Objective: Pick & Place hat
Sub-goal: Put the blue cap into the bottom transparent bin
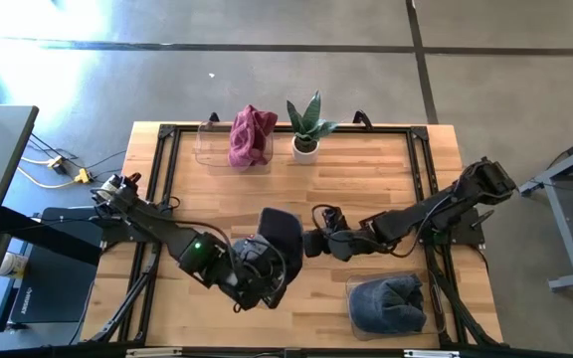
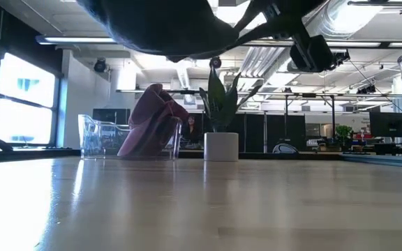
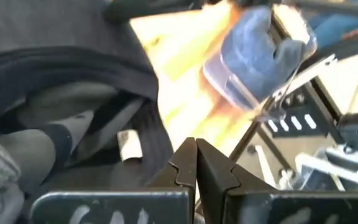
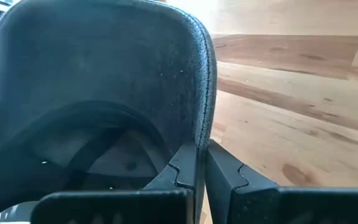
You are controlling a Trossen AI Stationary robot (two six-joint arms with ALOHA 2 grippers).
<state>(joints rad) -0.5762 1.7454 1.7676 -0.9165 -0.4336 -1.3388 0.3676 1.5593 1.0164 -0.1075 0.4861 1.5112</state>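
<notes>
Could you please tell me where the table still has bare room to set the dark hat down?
Bare wood lies left of the maroon cloth's clear bin, and between the potted plant and the right edge. Crowded: the centre, where the right claw holds the dark hat, and the blue cap's bin.

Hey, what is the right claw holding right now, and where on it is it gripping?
Only the right claw holds the dark cap, lifted off the table. The right claw is shut on the edge of its brim; the left claw is shut on nothing, beside the cap.

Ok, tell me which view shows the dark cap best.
The right wrist view: the dark cap fills it, brim edge pinched in the right claw. High view shows it small, low view only its underside, left wrist view its inside.
</notes>
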